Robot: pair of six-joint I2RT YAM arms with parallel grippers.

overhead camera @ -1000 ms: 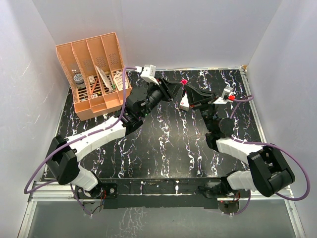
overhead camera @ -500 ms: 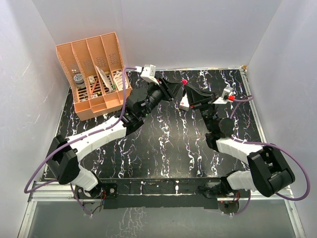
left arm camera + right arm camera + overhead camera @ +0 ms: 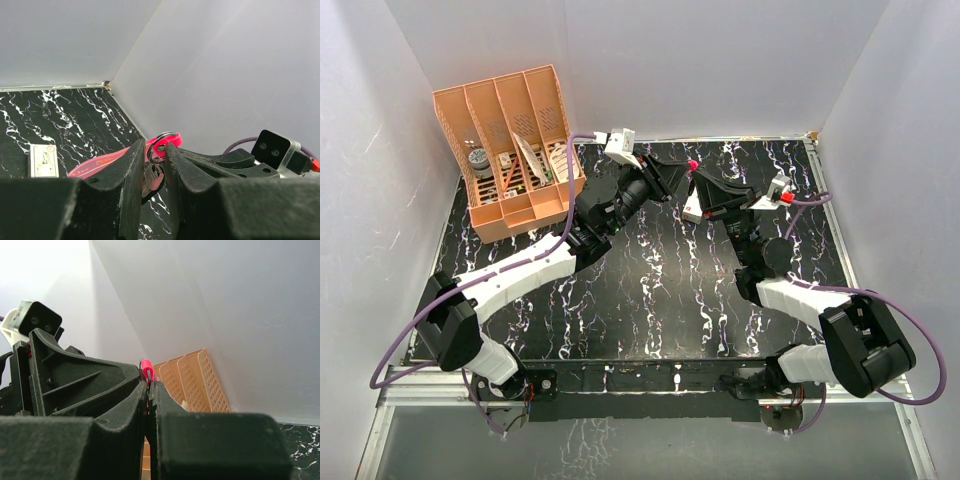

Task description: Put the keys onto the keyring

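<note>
My two grippers meet above the back of the table. The keyring, a magenta-pink strap, ends in a small metal ring. My right gripper is shut on the strap, whose pink loop sticks out past the pinched fingertips. The left gripper has narrow jaws closing round the keys, a silvery-tan piece hanging just under the ring. The ring sits between the left fingertips. In the top view the keys are hidden by the grippers.
A small white rectangular box lies on the black marbled table under the grippers. An orange slotted rack with small items stands at the back left. White walls close in the back and both sides.
</note>
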